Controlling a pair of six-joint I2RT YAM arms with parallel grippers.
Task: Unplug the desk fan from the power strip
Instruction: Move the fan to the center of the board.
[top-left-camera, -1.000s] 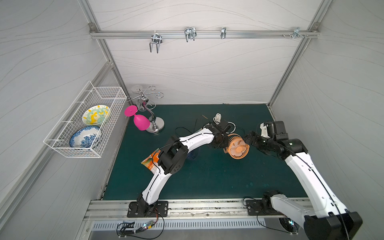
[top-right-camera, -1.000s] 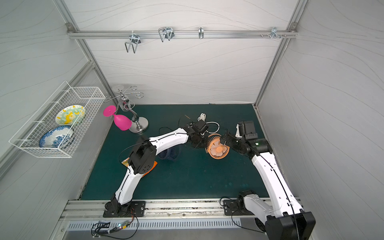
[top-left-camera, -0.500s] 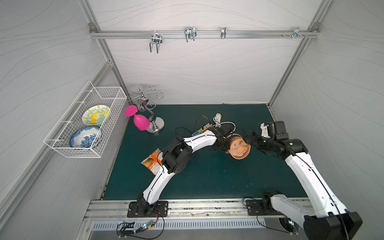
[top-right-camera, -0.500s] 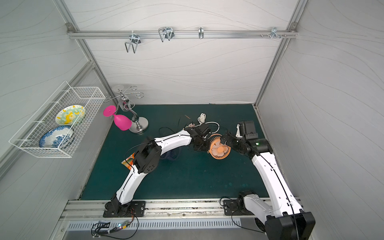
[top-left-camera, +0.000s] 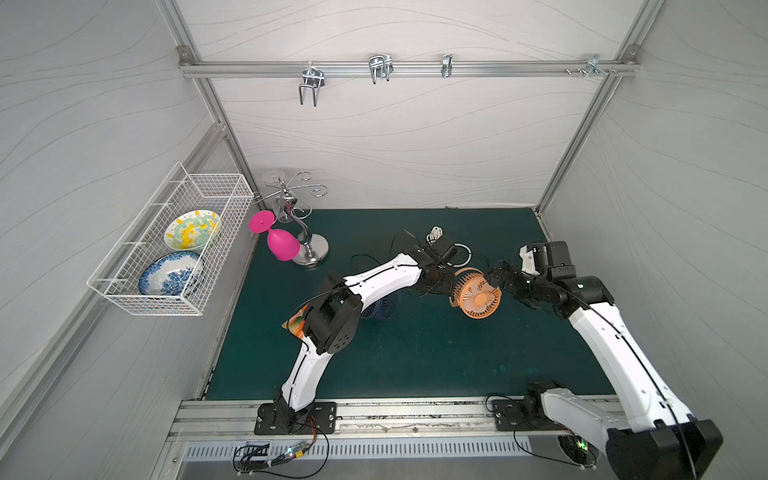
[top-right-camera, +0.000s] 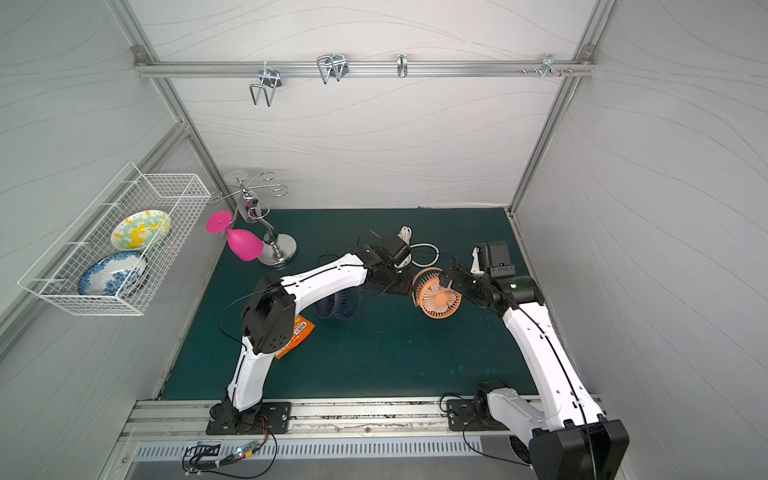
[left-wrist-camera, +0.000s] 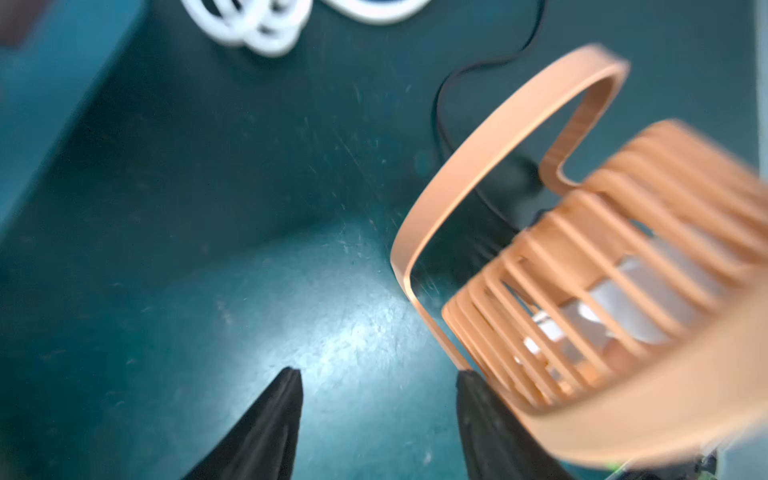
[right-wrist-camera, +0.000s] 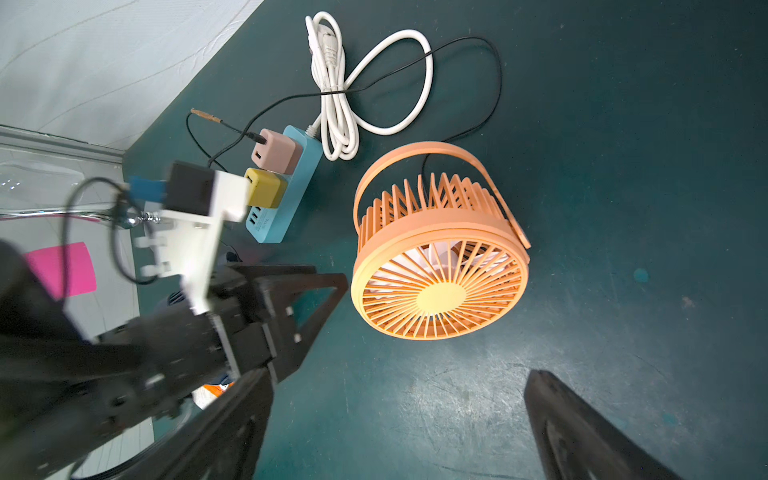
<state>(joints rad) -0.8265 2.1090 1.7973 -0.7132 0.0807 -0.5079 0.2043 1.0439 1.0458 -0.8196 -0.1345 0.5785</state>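
The orange desk fan (top-left-camera: 478, 295) (top-right-camera: 438, 297) lies on the green mat between my two grippers. Its thin black cord (right-wrist-camera: 494, 83) runs to a pink adapter (right-wrist-camera: 276, 151) plugged into the light-blue power strip (right-wrist-camera: 291, 195), beside a yellow adapter (right-wrist-camera: 266, 187). In both top views the strip is hidden under my left wrist. My left gripper (top-left-camera: 442, 284) (left-wrist-camera: 378, 378) is open and empty, one fingertip (left-wrist-camera: 469, 382) against the fan's (left-wrist-camera: 602, 291) rim. My right gripper (top-left-camera: 503, 276) (right-wrist-camera: 395, 382) stands wide open on the fan's (right-wrist-camera: 440, 266) other side, holding nothing.
The strip's thick white cord (right-wrist-camera: 345, 83) (top-right-camera: 424, 253) coils behind the fan. A dark blue fan (top-right-camera: 338, 305) and an orange packet (top-right-camera: 297, 336) lie under my left arm. A chrome stand with a pink glass (top-left-camera: 282, 245) is back left; a wire basket (top-left-camera: 166, 257) hangs on the left wall.
My left gripper has gone from shut to open beside the fan after sliding slightly nearer to it. The right jaws spread a touch wider. The fan has barely moved.
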